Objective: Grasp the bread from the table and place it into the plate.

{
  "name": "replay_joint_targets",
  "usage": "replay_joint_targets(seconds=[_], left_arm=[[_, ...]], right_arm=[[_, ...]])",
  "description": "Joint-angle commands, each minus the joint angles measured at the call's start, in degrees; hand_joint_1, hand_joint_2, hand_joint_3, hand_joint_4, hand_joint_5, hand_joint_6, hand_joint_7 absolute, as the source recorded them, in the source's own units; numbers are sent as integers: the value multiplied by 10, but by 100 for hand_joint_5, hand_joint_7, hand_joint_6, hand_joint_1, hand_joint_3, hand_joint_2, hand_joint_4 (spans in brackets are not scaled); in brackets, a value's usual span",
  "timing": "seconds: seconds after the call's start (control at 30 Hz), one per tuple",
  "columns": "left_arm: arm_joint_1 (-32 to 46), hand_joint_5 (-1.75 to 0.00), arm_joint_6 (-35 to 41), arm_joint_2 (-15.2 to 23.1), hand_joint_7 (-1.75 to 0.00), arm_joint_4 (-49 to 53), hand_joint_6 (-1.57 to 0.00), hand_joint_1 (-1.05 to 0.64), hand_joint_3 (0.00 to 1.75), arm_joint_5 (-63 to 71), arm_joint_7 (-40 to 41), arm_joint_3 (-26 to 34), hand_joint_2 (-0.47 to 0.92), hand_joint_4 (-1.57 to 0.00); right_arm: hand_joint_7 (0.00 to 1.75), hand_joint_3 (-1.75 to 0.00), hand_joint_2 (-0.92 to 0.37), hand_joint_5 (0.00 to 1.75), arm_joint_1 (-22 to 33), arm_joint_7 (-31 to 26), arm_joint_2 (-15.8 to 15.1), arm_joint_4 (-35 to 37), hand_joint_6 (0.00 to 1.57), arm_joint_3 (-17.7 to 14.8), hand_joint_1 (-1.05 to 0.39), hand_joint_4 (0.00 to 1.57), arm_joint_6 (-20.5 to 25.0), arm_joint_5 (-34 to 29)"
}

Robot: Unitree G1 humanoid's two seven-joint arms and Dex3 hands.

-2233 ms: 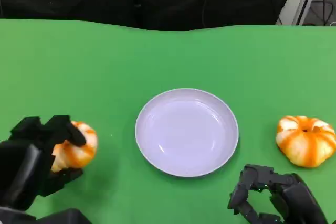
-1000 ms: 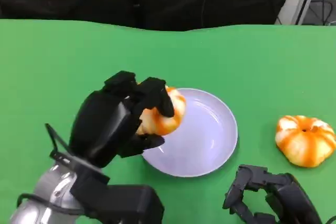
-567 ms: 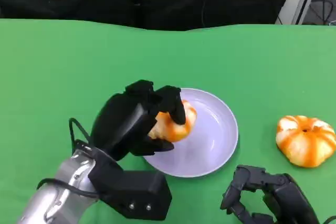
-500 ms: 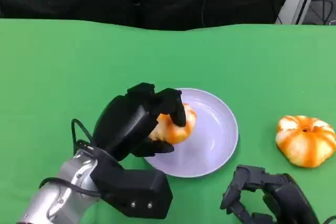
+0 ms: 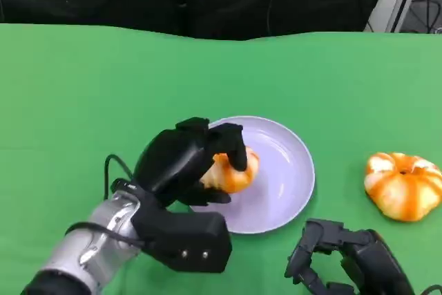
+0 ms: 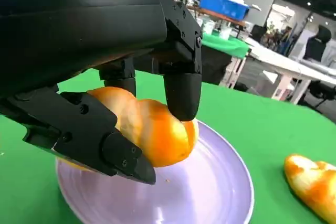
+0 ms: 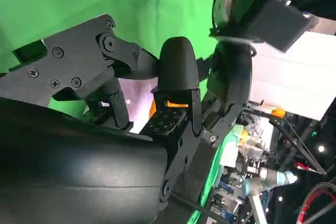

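Observation:
My left hand (image 5: 185, 160) grips an orange-and-white bread roll (image 5: 233, 173) over the left part of the pale lilac plate (image 5: 290, 170). In the left wrist view the black fingers (image 6: 181, 85) wrap the bread roll (image 6: 152, 135) just above the plate (image 6: 220, 192); whether it touches the plate I cannot tell. A second bread roll (image 5: 402, 186) lies on the green table to the right of the plate, and its edge shows in the left wrist view (image 6: 312, 179). My right hand (image 5: 345, 260) rests at the near edge, fingers curled in, holding nothing; its fingers (image 7: 176, 77) fill the right wrist view.
The green table (image 5: 103, 81) stretches wide to the left and behind the plate. A dark backdrop lies past its far edge. The left forearm (image 5: 90, 253) crosses the near left of the table.
My left hand has carried the bread from the table's left side rightwards over the plate and lowered it toward the plate's left part. The right hand stays put.

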Motion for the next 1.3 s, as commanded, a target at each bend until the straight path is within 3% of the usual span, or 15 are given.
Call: replay_joint_targets(seconds=[0.03,0.73,0.83,0.9,0.97,1.0,1.07,1.13,1.3], left_arm=[[-21,-175,-15,-2,-169,26,-53,-9,1,-13,-3,-4,80,-55],[-71,-175,-33,-19,-157,94,-59,-5,0,-18,-16,-31,75,-54],[-73,-171,-27,-20,-146,100,-62,-9,0,-23,-28,-30,76,-52],[-71,-151,-18,-19,-118,95,-71,-13,0,-28,-43,-28,76,-57],[-68,-117,-7,-16,-61,84,-89,-17,0,-34,-65,-26,78,-63],[-66,-95,-2,-13,-36,76,-94,-20,0,-35,-75,-26,79,-69],[-61,-38,7,-10,-8,63,-95,-26,0,-36,-89,-26,82,-85],[-58,-12,9,-8,-2,56,-84,-32,1,-37,-97,-26,85,-86],[-57,-1,6,-8,0,58,-70,-44,3,-45,-108,-27,91,-77]], right_arm=[[131,-84,-66,157,2,-1,-3,-2,78,1,-23,78,-4,1],[128,-82,-66,153,-2,-3,3,15,82,6,-24,80,-17,0],[128,-83,-66,153,-3,-5,4,17,82,5,-23,80,-21,0],[128,-83,-66,153,-4,-6,4,18,81,4,-23,80,-23,-1],[128,-84,-66,153,-5,-6,4,18,81,4,-23,79,-22,-2],[128,-84,-66,153,-5,-6,3,17,81,4,-23,79,-21,-2],[128,-84,-66,153,-6,-7,4,18,81,4,-24,79,-23,-3],[128,-84,-66,153,-7,-7,4,20,81,4,-24,78,-26,-2],[127,-84,-66,152,-4,-7,1,14,81,5,-24,78,-21,-3]])
